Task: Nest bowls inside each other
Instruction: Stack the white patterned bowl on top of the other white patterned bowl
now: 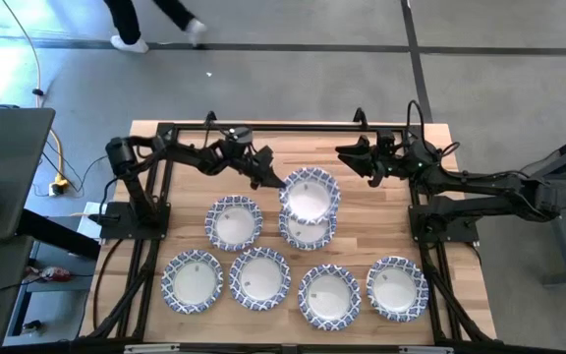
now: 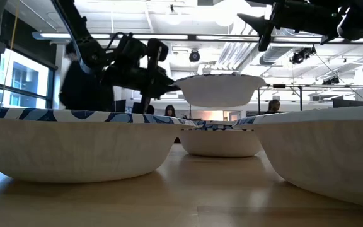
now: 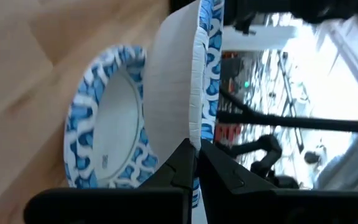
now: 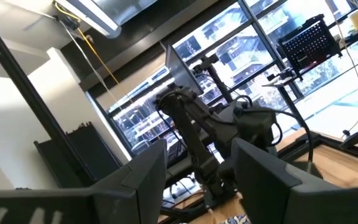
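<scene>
One bowl [image 1: 310, 193], pinched by its rim in the left gripper [image 1: 275, 180], hangs right above another bowl [image 1: 307, 228] (right gripper [image 1: 348, 154] open, parked).

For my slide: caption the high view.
Left tool holds a bowl by its rim above another bowl; right tool waits open.

We see small round bowls with white centres and blue-and-white patterned rims on the wooden table. Four sit upright in a row along the lower part of the high view [image 1: 193, 280], one sits alone above them at centre-left [image 1: 234, 221], and at centre a raised bowl [image 1: 310, 194] hangs level above another bowl [image 1: 303, 232], partly covering it.
</scene>
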You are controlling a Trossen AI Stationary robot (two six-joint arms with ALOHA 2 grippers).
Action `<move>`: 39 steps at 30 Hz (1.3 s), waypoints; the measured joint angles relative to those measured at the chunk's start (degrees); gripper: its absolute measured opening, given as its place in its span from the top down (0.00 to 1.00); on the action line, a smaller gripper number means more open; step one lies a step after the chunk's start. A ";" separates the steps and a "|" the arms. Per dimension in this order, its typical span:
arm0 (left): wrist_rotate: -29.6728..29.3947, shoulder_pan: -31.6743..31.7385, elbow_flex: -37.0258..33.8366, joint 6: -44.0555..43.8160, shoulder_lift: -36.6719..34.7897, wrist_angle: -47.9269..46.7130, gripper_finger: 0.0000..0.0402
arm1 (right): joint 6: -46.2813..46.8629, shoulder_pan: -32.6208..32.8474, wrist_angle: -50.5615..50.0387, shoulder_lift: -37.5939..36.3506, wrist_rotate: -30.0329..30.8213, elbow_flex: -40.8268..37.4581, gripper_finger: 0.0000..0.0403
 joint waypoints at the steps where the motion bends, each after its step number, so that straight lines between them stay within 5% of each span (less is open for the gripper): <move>1: 0.02 -0.57 0.00 0.48 0.00 -0.61 0.99 | 0.00 0.02 0.04 0.00 -0.01 0.00 0.57; 39: -8.15 -8.33 0.00 6.87 0.00 -9.29 0.99 | 2.60 0.07 1.00 0.00 -0.54 0.00 0.57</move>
